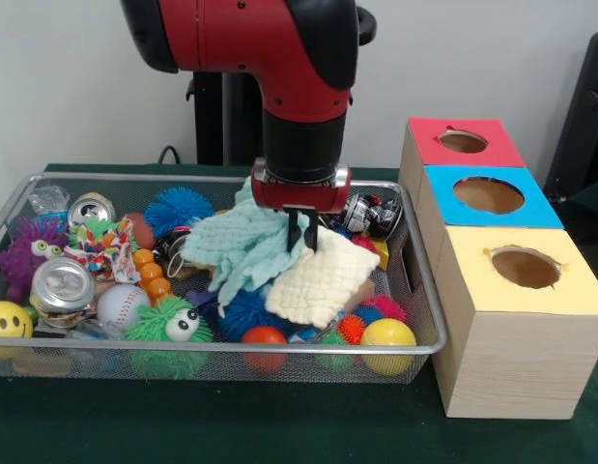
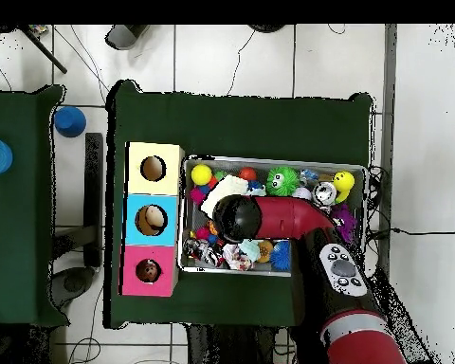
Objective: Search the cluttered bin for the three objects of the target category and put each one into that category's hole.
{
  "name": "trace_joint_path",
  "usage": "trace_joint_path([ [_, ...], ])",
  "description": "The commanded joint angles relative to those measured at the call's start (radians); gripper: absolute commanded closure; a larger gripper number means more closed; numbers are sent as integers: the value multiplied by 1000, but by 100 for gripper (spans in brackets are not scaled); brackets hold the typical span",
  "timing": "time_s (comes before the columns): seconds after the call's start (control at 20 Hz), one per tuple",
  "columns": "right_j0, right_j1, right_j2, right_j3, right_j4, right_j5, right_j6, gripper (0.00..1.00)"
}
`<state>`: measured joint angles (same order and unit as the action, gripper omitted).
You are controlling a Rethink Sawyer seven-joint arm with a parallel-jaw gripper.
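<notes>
The wire mesh bin (image 1: 419,290) is full of clutter; it also shows in the overhead view (image 2: 274,160). My gripper (image 1: 302,237) hangs over the bin's middle. It looks partly open, with its tips touching a mint waffle cloth (image 1: 236,246) and a cream waffle cloth (image 1: 323,282). I cannot tell if it pinches either. In the overhead view the arm (image 2: 288,216) hides the gripper. A tan-orange lump (image 2: 263,250) beside the arm may be a plush animal. No plush shows plainly in the front view.
Three wooden boxes with holes stand right of the bin: red (image 1: 463,141), blue (image 1: 488,194), yellow (image 1: 525,267). The bin holds spiky balls, blue (image 1: 178,208) and green (image 1: 168,329), cans (image 1: 62,287), a baseball (image 1: 122,304) and a yellow ball (image 1: 387,335).
</notes>
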<state>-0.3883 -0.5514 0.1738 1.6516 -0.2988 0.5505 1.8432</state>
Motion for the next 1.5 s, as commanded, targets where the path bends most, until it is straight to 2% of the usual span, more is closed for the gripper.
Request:
trace_joint_path([
  [0.05,9,-46,5,87,94,27,180,100],
  [0.75,31,-213,-10,160,190,146,142,100],
  [1.25,48,-274,-20,136,253,271,143,100],
  [1.5,48,-267,-24,140,246,236,127,100],
])
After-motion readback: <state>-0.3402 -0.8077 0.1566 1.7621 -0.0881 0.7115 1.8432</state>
